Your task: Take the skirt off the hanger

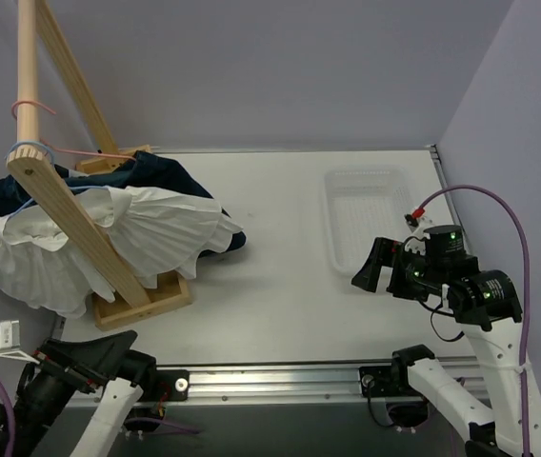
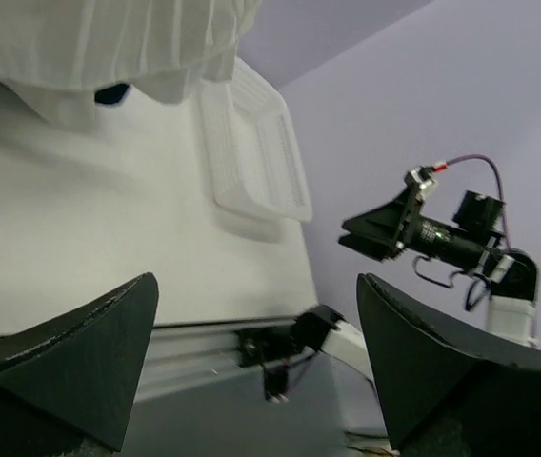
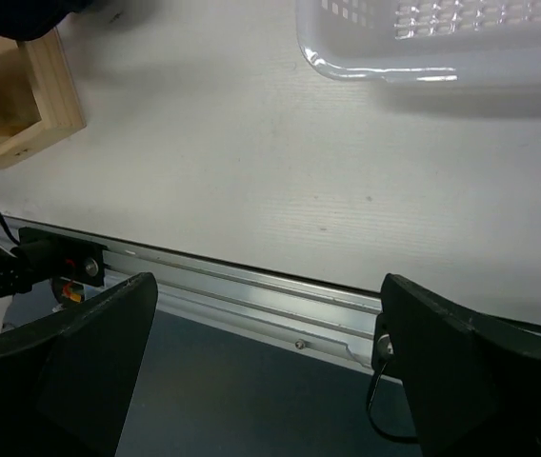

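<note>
The white bench (image 1: 290,257) fills most of the top view. At its left edge stands a wooden rack (image 1: 80,224) with slanted legs and a round rail at the top. The skirt (image 1: 161,233) hangs at this rack, its white ruffled fabric fanned out on both sides of the near leg and reaching down over the rack's base. Behind it, partly covered, is a dark navy garment (image 1: 170,176).

On the right half of the bench lies a clear plastic basket (image 1: 333,233), well apart from the clothes. Just beside its near corner hovers the right end effector (image 1: 373,271), its fingers spread wide with nothing between them. The left end effector (image 2: 256,381) hovers high near the bench's front left corner, in front of the skirt, also spread wide and holding nothing.

The light-blue hanger (image 1: 23,149) hooks over the rail above the skirt. A pink hanger (image 1: 80,150) hangs on the same rail.
</note>
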### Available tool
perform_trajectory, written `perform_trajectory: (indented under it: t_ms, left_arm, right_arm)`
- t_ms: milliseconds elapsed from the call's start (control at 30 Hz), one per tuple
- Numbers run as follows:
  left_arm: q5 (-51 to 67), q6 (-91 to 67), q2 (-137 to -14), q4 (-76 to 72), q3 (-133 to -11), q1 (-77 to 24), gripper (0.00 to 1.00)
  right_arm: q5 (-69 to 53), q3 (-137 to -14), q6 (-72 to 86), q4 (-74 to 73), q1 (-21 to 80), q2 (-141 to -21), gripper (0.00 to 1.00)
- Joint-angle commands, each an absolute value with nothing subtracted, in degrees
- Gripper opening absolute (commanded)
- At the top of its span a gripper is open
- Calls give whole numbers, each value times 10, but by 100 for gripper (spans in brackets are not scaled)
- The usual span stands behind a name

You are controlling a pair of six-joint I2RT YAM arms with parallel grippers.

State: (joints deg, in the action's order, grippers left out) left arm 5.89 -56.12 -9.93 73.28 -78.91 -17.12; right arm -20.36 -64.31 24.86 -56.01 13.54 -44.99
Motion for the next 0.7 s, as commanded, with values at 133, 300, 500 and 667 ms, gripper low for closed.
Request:
perform_trajectory:
  t_ms: [133, 300, 500, 667]
  left_arm:
    - [-67, -717, -46, 953, -851, -272, 94]
    - [-6, -632, -162, 950, -835, -256, 94]
    - [96, -390, -242, 949, -797, -108, 94]
    - [152, -402, -209, 921, -710, -92, 94]
  right_arm:
    - [-236, -729, 229, -491, 136, -509, 100]
    - [-293, -808, 239, -409, 137, -581, 100]
    - [-310, -902, 258, -327, 184, -695, 100]
    - [-213, -1018, 239, -320, 328, -833, 100]
